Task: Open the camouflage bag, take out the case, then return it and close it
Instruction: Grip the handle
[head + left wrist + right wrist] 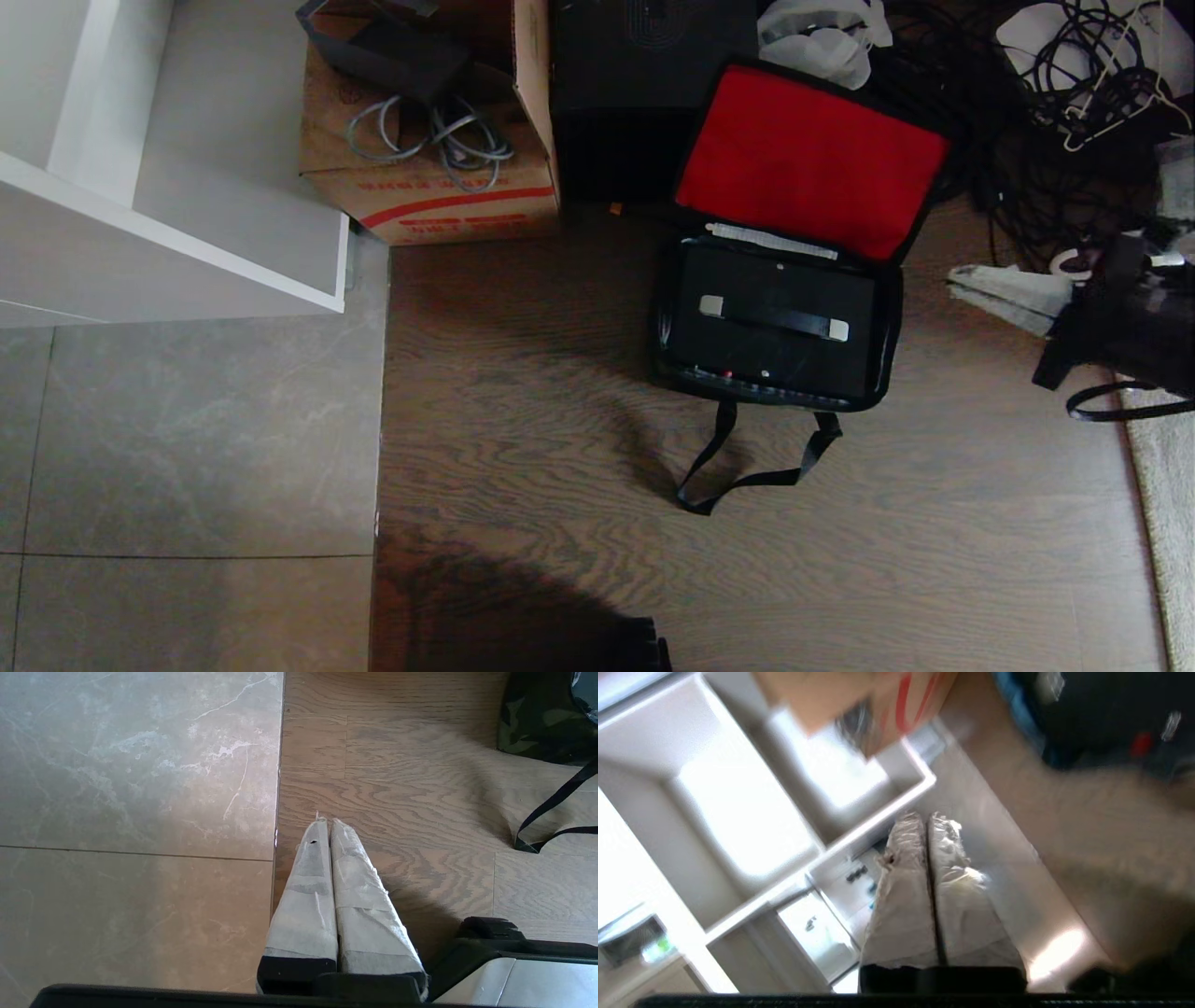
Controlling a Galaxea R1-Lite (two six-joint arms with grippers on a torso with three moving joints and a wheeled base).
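The camouflage bag (892,317) lies open on the wood floor, its red-lined lid (810,159) propped up behind it. Inside lies the black case (773,322), flat, its handle bar with silver brackets on top. The bag's black strap (747,457) loops onto the floor in front. A corner of the camouflage fabric (532,723) shows in the left wrist view. My left gripper (327,822) hangs shut and empty over the seam between tile and wood. My right gripper (926,816) is shut with nothing in it, in the air away from the bag. My right arm appears in the head view.
A brown cardboard carton (429,140) with grey cables and a tall black box (649,93) stand behind the bag. White shelving (177,168) is at the far left. Tangled black cables (1055,112) and my right arm (1134,317) crowd the right side, beside a pale rug (1167,504).
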